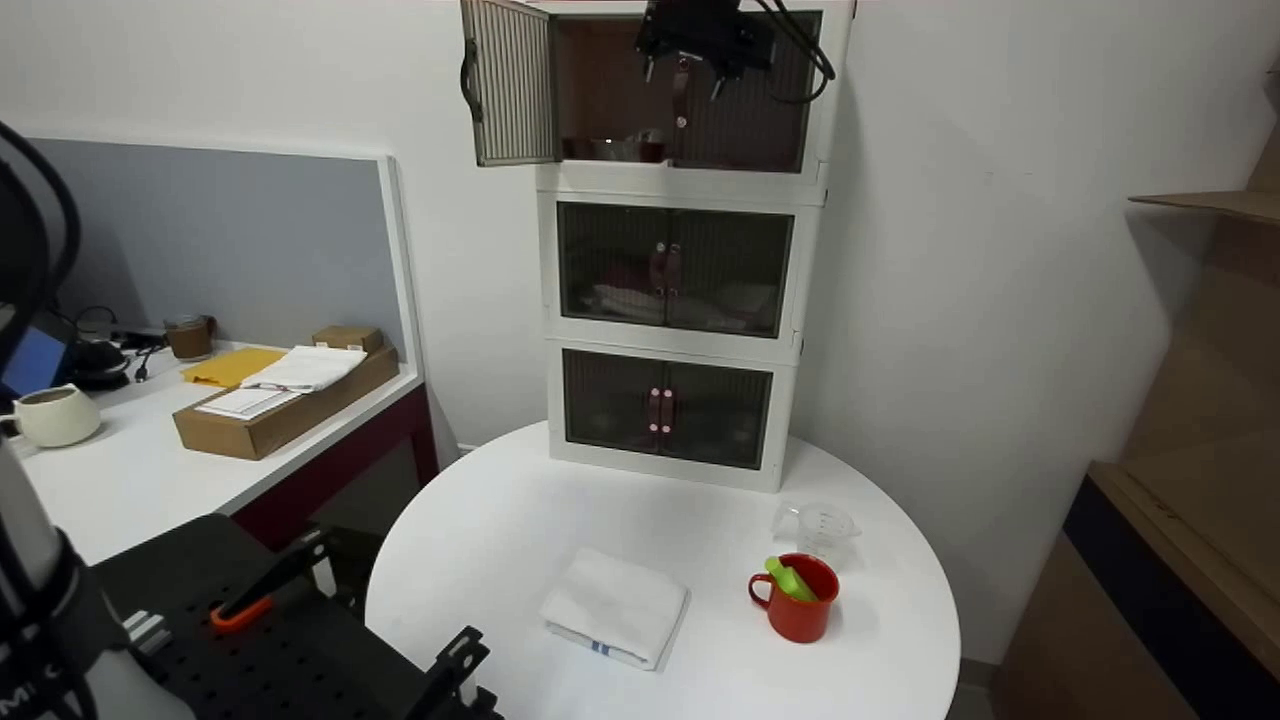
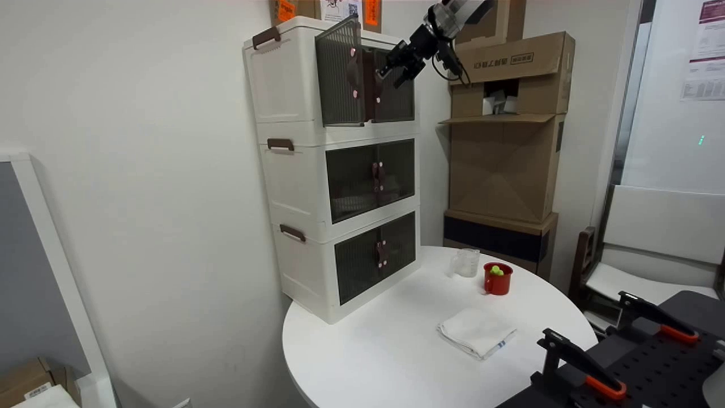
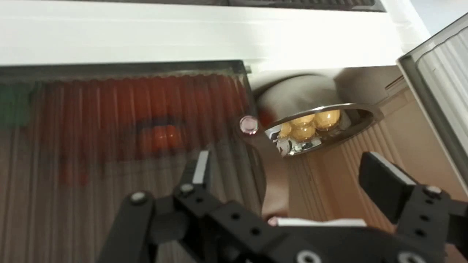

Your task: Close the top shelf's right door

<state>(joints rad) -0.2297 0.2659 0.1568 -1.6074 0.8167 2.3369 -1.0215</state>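
Note:
The top shelf's right door [image 1: 745, 125] is a dark ribbed panel. It looks flush or nearly flush with the white cabinet [image 1: 690, 180]; I cannot tell if it is fully shut. It also shows in an exterior view [image 2: 399, 102] and the wrist view [image 3: 153, 106]. Its brown curved handle [image 3: 274, 182] lies between my fingers in the wrist view, nearer the left finger. My gripper [image 3: 287, 164] is open and empty in front of the handle. It shows in both exterior views [image 1: 683, 78] [image 2: 391, 78]. The top left door [image 1: 515, 85] stands wide open.
A metal bowl [image 3: 303, 91] with yellow balls sits inside the top shelf. The open left door [image 2: 342, 73] juts out beside my gripper. Below, the round table [image 1: 480, 560] bears a towel [image 1: 615, 605], a red mug [image 1: 805, 605] and a clear cup [image 1: 825, 525].

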